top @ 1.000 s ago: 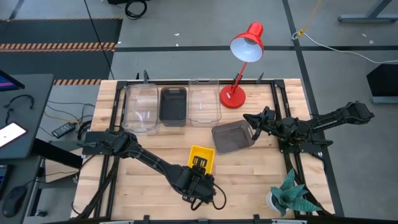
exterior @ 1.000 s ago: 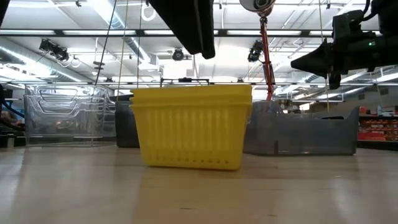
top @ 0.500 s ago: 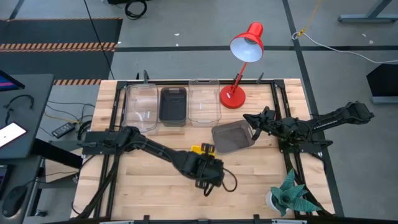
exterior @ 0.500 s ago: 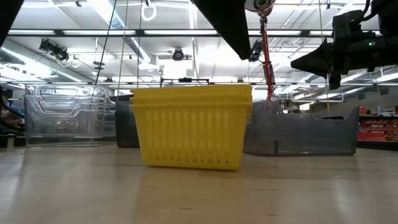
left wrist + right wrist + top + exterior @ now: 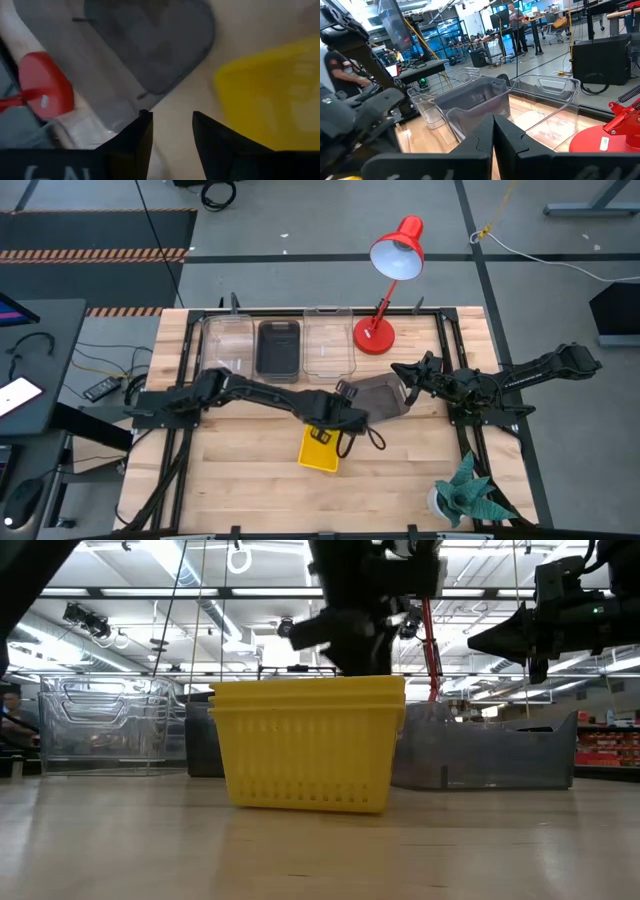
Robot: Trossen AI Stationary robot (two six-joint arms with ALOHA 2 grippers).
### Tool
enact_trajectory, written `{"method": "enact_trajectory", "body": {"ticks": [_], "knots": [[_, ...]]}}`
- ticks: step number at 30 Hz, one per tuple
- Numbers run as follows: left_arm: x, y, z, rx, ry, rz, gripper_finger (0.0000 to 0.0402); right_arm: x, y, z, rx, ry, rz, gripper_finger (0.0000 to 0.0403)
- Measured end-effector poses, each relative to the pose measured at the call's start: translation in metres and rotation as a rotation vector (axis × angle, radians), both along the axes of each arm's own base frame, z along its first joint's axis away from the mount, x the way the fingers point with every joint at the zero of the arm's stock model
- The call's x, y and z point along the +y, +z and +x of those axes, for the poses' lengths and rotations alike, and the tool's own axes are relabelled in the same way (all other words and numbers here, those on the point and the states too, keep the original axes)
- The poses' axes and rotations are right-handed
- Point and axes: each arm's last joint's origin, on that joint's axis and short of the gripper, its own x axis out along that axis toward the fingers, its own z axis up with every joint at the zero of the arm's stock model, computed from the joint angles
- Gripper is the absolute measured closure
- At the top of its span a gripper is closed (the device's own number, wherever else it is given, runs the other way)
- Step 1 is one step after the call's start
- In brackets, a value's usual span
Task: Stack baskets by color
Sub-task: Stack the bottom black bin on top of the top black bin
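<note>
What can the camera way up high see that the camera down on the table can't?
Only the high view shows the spiky green plant at the table's near corner, and the red desk lamp's round base.

Only the low view shows the ribbed side wall of the yellow plastic basket.

Both show the yellow basket, the loose dark grey basket, the clear plastic baskets and the left gripper.

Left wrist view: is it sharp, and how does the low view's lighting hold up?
Left wrist view: motion-blurred, the yellow basket and grey basket smeared, only the left gripper's dark fingers crisp. Low view: bright ceiling lights behind leave the arm above the yellow basket a dark silhouette.
</note>
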Motion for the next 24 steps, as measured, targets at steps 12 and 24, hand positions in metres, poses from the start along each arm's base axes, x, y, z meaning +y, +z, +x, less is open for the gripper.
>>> {"method": "enact_trajectory", "body": {"ticks": [12,24], "knots": [[0.018,-0.007,0.009,0.087,-0.227,0.063,0.0231,0.000,0.000,0.000,0.000,0.000,0.000,0.0389],[0.041,-0.027,0.020,0.135,-0.295,0.054,0.0239,0.000,0.000,0.000,-0.001,0.000,0.000,0.0389]]}}
